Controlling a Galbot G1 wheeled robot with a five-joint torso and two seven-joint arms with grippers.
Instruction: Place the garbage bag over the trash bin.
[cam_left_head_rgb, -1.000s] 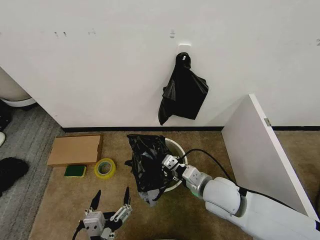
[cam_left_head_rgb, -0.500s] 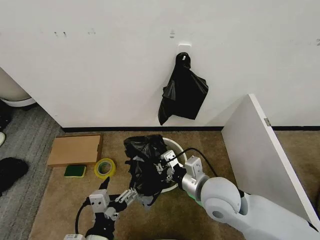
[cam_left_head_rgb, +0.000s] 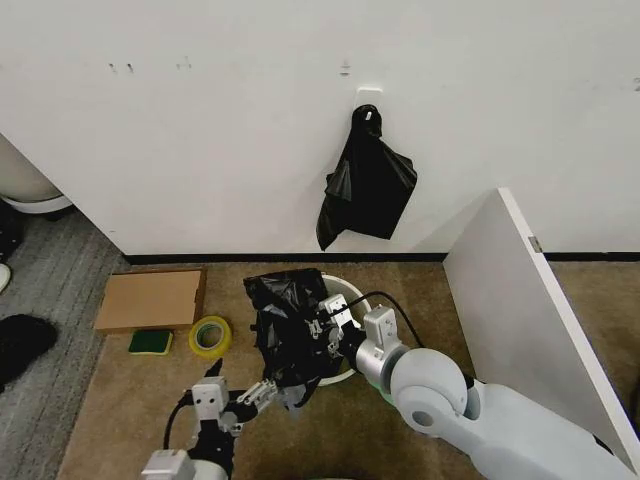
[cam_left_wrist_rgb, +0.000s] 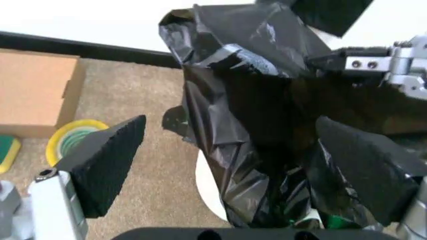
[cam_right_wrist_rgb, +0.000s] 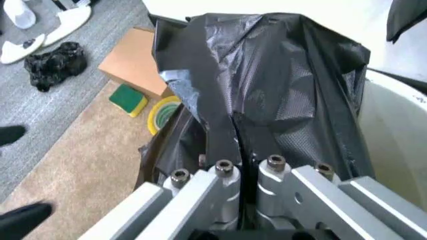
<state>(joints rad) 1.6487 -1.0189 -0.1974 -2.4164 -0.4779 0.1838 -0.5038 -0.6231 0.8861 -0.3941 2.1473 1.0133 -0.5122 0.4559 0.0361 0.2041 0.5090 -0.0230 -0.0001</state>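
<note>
Garbage bag: the large, thin, glossy black crinkled plastic garbage bag (cam_left_head_rgb: 288, 325) is bunched over the left side of the bin's rim, part of it standing above the rim and part hanging down the outside wall toward the floor.
Trash bin: the round cream-white plastic trash bin (cam_left_head_rgb: 343, 290) stands on the brown carpet near the wall; a strip of its rim and some inner wall show beside the bag in the right wrist view (cam_right_wrist_rgb: 393, 135).
Right end effector: the right end effector (cam_left_head_rgb: 322, 330) reaches in over the bin, its metal fingers (cam_right_wrist_rgb: 223, 192) pressed together with a fold of the garbage bag pinched between them.
Left end effector: the left end effector (cam_left_head_rgb: 240, 388) sits low by the hanging bottom of the bag, spread wide; in the left wrist view its two dark textured pads (cam_left_wrist_rgb: 107, 160) stand well apart, one clear of the bag, the other at the bag's lower folds, gripping nothing.
Floor to the left: a yellow tape roll (cam_left_head_rgb: 210, 335), a green sponge (cam_left_head_rgb: 150, 342) and a flat brown cardboard box (cam_left_head_rgb: 150, 298) lie on the carpet.
Wall: a smaller black bag bundle (cam_left_head_rgb: 368, 185) hangs from a white hook above the bin.
Right side: a white board (cam_left_head_rgb: 520, 300) leans beside the bin.
</note>
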